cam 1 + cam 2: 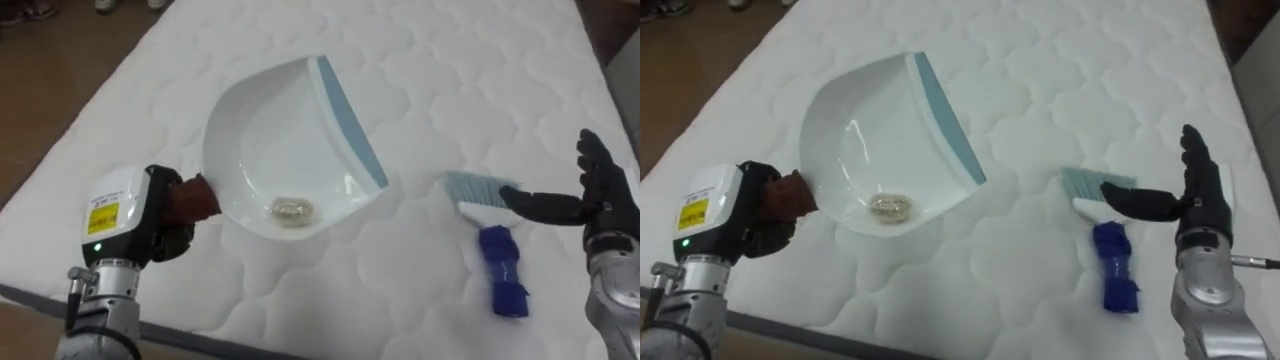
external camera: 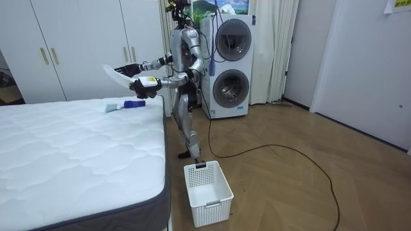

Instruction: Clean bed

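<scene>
Above the mattress (image 1: 420,60), left hand (image 1: 165,225) grips the filled dustpan (image 1: 270,130), right hand (image 1: 605,200) splayed empty; carrying it level to the basket (image 2: 207,192) seems next.

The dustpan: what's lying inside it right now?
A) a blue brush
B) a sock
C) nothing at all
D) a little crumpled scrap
D: a small pale crumpled scrap sits in the white dustpan, which the left hand holds up by the handle. The blue brush lies on the mattress beside the open right hand.
</scene>
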Tool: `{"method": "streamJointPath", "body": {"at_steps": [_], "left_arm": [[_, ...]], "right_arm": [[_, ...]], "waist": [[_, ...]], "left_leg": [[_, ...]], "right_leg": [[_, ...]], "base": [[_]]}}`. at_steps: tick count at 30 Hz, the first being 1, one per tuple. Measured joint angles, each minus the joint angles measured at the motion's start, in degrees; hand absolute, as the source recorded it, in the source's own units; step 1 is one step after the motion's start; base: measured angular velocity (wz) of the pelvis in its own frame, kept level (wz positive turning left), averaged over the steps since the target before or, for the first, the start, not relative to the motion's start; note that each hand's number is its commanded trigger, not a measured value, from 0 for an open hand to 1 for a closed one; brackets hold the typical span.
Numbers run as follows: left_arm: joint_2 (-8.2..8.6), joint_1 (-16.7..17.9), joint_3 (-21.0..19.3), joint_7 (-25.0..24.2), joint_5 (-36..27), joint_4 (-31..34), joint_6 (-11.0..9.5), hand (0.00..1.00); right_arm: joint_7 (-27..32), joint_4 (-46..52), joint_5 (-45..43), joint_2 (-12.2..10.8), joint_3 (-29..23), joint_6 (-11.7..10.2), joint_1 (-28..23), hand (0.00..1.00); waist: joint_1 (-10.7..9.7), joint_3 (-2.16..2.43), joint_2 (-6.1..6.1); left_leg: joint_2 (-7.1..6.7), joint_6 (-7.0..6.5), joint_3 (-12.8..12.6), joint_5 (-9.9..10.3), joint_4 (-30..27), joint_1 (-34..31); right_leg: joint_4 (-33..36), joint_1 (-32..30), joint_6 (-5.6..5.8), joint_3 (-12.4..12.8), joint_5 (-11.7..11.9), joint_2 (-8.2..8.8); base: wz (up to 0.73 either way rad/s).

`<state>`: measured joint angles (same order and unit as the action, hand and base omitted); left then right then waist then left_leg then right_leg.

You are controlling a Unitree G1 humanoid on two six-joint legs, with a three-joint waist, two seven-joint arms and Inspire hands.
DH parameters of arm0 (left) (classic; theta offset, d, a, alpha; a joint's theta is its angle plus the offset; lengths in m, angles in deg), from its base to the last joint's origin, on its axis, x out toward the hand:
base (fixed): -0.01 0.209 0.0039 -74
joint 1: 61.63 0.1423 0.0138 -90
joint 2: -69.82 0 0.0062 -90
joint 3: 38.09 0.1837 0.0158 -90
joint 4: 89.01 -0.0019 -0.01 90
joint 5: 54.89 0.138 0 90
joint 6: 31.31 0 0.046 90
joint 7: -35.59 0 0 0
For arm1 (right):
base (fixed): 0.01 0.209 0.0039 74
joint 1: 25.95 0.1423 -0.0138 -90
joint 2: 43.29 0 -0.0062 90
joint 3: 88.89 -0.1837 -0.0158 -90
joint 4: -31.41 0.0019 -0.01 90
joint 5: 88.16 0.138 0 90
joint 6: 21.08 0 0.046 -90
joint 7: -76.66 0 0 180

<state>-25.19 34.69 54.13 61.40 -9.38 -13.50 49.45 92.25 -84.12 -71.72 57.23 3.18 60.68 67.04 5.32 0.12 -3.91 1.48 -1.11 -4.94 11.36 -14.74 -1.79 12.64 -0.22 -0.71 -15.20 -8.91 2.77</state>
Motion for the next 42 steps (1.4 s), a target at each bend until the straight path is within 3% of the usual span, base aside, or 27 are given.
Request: {"method": "streamJointPath", "body": {"at_steps": [8,10,11,12,13,15,17,19,20,21,23,24,25,26,27,28,29,30,31,33,35,37,38,39,40,41,42], "left_arm": [[0.33,0.8,-0.96,0.04,0.14,0.0,-0.04,1.0],[0.71,0.76,-2.11,0.14,0.18,-0.03,-0.04,1.0],[1.28,0.84,-2.55,0.13,0.17,-0.05,-0.04,1.0],[1.69,0.74,-2.68,0.13,0.18,-0.05,-0.08,1.0],[1.8,0.65,-2.68,0.14,0.21,-0.06,-0.1,1.0],[2.4,1.02,-2.52,0.15,-0.02,-0.92,-0.08,1.0],[2.64,1.75,-2.04,0.14,0.04,-1.57,-0.04,1.0],[3.17,2.07,-1.99,0.14,0.13,-2.96,-0.47,1.0],[3.22,2.08,-2.08,0.1,0.02,-3.96,-0.62,1.0],[3.32,2.11,-2.35,0.1,0.0,-4.88,-0.66,1.0],[3.88,1.94,-2.52,0.09,0.07,-5.07,-0.66,1.0],[4.34,1.38,-1.99,0.09,0.24,-5.37,-0.69,1.0],[4.86,1.1,-1.64,0.09,0.39,-5.36,-1.1,1.0],[4.93,0.95,-1.44,0.13,0.38,-5.35,-1.46,1.0],[5.01,0.97,-1.55,0.7,0.32,-5.3,-2.0,1.0],[5.1,0.99,-1.86,1.17,0.32,-5.31,-2.01,1.0],[5.27,1.0,-3.19,1.76,0.32,-5.31,-2.02,1.0],[5.84,0.18,-4.17,1.82,0.34,-5.8,-2.23,1.0],[6.05,-0.74,-4.2,1.93,0.33,-5.77,-3.66,1.0],[6.06,-0.74,-4.16,2.55,0.19,-5.72,-6.47,1.0],[6.05,-1.04,-3.93,2.47,0.27,-5.39,-7.19,1.0],[6.05,-1.09,-3.74,2.46,0.24,-4.48,-7.15,1.0],[5.97,-0.79,-3.29,2.43,0.24,-3.99,-7.13,1.0],[5.85,-0.19,-3.14,2.4,0.18,-3.41,-7.06,1.0],[5.78,0.02,-3.2,2.41,0.18,-3.35,-6.95,1.0],[5.1,0.09,-2.7,2.4,0.04,-3.38,-6.2,1.0],[4.47,0.1,-1.88,2.36,0.01,-3.79,-5.71,1.0]], "right_arm": [[0.44,1.73,-0.52,-0.79,1.46,-0.04,0.39,0.0],[0.5,1.62,-1.26,-1.87,1.38,-0.16,1.19,0.0],[0.51,1.49,-1.31,-2.43,1.27,-0.55,1.08,0.0],[0.83,1.5,-1.51,-3.09,0.86,-0.62,0.76,0.0],[1.05,1.49,-1.7,-3.45,0.7,-0.64,0.56,0.0],[1.33,1.12,-3.27,-3.88,0.66,-0.7,0.05,0.0],[1.65,0.29,-3.57,-3.9,0.67,-1.23,0.0,0.0],[1.97,-0.87,-4.27,-3.89,0.47,-2.5,0.01,0.0],[1.9,-1.1,-4.55,-3.97,0.46,-2.99,-0.19,0.0],[1.59,-0.99,-4.53,-4.31,0.46,-3.4,-0.59,0.0],[0.77,-0.46,-4.52,-4.33,0.43,-3.68,-1.0,0.0],[0.63,-0.59,-4.72,-4.48,0.21,-3.67,-1.18,0.0],[0.5,-0.8,-5.62,-4.54,0.04,-3.7,-1.65,0.0],[0.47,-0.79,-5.67,-4.55,-0.11,-3.79,-2.08,0.0],[0.41,-0.82,-5.32,-4.52,-0.17,-3.82,-2.17,0.0],[0.4,-0.81,-5.32,-4.53,-0.15,-3.85,-1.61,0.0],[0.39,-0.61,-5.66,-4.65,-0.1,-4.01,0.27,0.0],[1.15,-0.31,-6.39,-4.56,-0.69,-4.4,0.68,0.0],[2.63,-0.53,-6.01,-4.41,-1.62,-4.32,-0.27,0.0],[3.35,-0.73,-4.5,-4.41,-2.23,-4.3,-0.68,0.0],[3.18,-0.71,-3.49,-4.64,-2.17,-4.32,-1.1,0.0],[3.02,-0.72,-3.54,-5.0,-2.22,-4.29,-1.54,0.0],[3.09,-0.7,-3.7,-5.13,-2.34,-4.35,-2.21,0.0],[3.08,-0.73,-4.32,-5.88,-2.93,-4.43,-2.62,0.0],[3.03,-0.79,-5.02,-6.41,-3.32,-4.45,-2.71,0.0],[3.03,-0.66,-5.95,-7.11,-3.29,-4.48,-3.23,0.0],[3.15,-0.25,-6.73,-8.0,-3.3,-4.48,-4.16,0.0]], "waist": [[3.8,-0.3,-0.74],[4.12,-0.44,-1.0],[3.41,-0.5,-1.01],[1.9,-0.53,-0.98],[1.22,-0.54,-0.99],[-0.11,-0.73,-0.85],[-0.41,-0.91,-0.65],[-0.44,-1.03,-0.36],[-0.51,-1.05,-0.33],[-0.63,-0.98,-0.25],[-1.93,-0.92,0.51],[-2.67,-0.99,0.66],[-3.44,-0.96,0.61],[-3.5,-0.88,0.42],[-2.4,-0.91,0.3],[-1.23,-1.0,0.53],[-0.21,-1.01,0.93],[-1.04,-1.0,1.94],[-1.15,-1.06,1.81],[-1.03,-1.23,1.34],[-1.14,-1.21,1.29],[-2.19,-1.09,0.48],[-2.19,-0.74,-0.12],[-2.57,-0.68,-0.23],[-2.52,-0.58,0.07],[-3.01,-0.75,0.9],[-3.59,-0.63,0.96]], "left_leg": [[0.01,0.21,2.29,0.1,-1.2,-2.22],[0.0,0.39,3.38,0.2,-2.8,-4.55],[-0.02,0.4,3.64,0.21,-4.01,-6.16],[0.6,0.23,1.56,0.11,-5.83,-8.67],[1.31,0.01,-0.64,-0.02,-6.67,-9.94],[4.13,-1.57,-12.21,-1.04,-7.96,-12.48],[4.72,-2.78,-17.26,-2.02,-7.59,-12.75],[4.87,-3.42,-20.49,-2.78,-7.31,-12.65],[6.08,-3.59,-23.5,-2.15,-9.7,-12.79],[8.79,-2.91,-25.06,0.54,-15.09,-12.66],[11.59,-0.58,-24.99,3.52,-18.45,-12.86],[10.41,-1.62,-24.51,4.21,-17.33,-12.89],[8.42,-1.77,-21.64,4.17,-15.23,-12.45],[7.5,-1.98,-20.51,3.87,-14.55,-12.24],[6.28,-1.8,-17.1,3.46,-14.04,-12.39],[6.06,-1.59,-15.19,3.34,-14.07,-12.86],[5.59,-1.02,-12.38,3.04,-14.26,-14.46],[5.17,-0.59,-10.97,2.91,-14.81,-16.24],[4.75,-0.79,-13.33,2.72,-14.03,-15.6],[4.77,-1.57,-16.99,2.53,-13.43,-14.47],[3.93,-3.03,-15.43,3.41,-14.37,-14.45],[1.43,-3.89,-10.27,4.23,-15.59,-15.18],[-0.83,-4.86,-6.12,4.28,-15.94,-14.9],[-3.8,-6.21,0.25,3.59,-15.75,-14.47],[-4.89,-6.71,3.46,3.05,-15.5,-14.3],[-6.73,-6.24,9.25,1.06,-13.63,-13.15],[-9.18,-2.56,15.99,-1.94,-9.31,-10.7]], "right_leg": [[0.02,-0.16,-0.36,-0.76,-0.22,-0.6],[0.03,-0.85,-0.62,-2.89,-0.38,-0.61],[0.01,-0.85,-0.73,-5.73,-0.46,-0.35],[0.12,-0.79,-0.77,-9.0,-0.97,0.01],[0.15,-0.78,-0.76,-10.54,-1.21,0.4],[1.04,-0.64,-0.66,-15.95,-2.93,1.4],[2.08,-0.39,-0.38,-20.1,-4.42,2.71],[2.29,0.46,-0.07,-24.19,-5.31,3.66],[2.54,1.48,0.33,-28.39,-5.86,4.55],[3.13,3.1,1.17,-33.5,-6.59,5.18],[5.95,5.08,2.45,-38.86,-8.32,5.95],[9.94,4.85,2.63,-38.96,-9.4,7.43],[14.63,3.14,2.25,-35.79,-9.8,9.34],[17.27,1.68,2.2,-33.57,-10.06,10.51],[19.7,-1.63,1.97,-28.29,-11.05,11.29],[19.29,-3.65,1.6,-25.92,-11.28,10.79],[15.64,-6.66,0.46,-23.14,-10.59,9.56],[15.14,-6.25,0.26,-24.51,-8.46,9.09],[16.17,-5.13,0.25,-30.33,-8.45,10.68],[18.49,-3.46,0.3,-36.95,-8.48,13.62],[21.58,-2.25,0.41,-38.19,-8.49,15.37],[23.79,-2.38,1.36,-31.28,-7.84,15.82],[25.28,-3.28,1.74,-23.88,-6.97,15.32],[27.44,-4.59,1.46,-17.17,-6.37,13.77],[28.14,-4.93,1.61,-14.49,-6.53,12.5],[28.19,-5.03,1.67,-10.61,-6.57,9.46],[27.79,-5.55,1.43,-6.68,-6.43,6.66]], "base": [[0.14],[0.47],[1.14],[1.35],[1.53],[1.39],[1.21],[1.06],[0.95],[0.94],[1.09],[1.44],[1.11],[0.68],[0.05],[-0.46],[-0.24],[0.17],[0.59],[0.36],[0.65],[1.15],[1.29],[1.22],[1.32],[1.55],[1.65]]}}
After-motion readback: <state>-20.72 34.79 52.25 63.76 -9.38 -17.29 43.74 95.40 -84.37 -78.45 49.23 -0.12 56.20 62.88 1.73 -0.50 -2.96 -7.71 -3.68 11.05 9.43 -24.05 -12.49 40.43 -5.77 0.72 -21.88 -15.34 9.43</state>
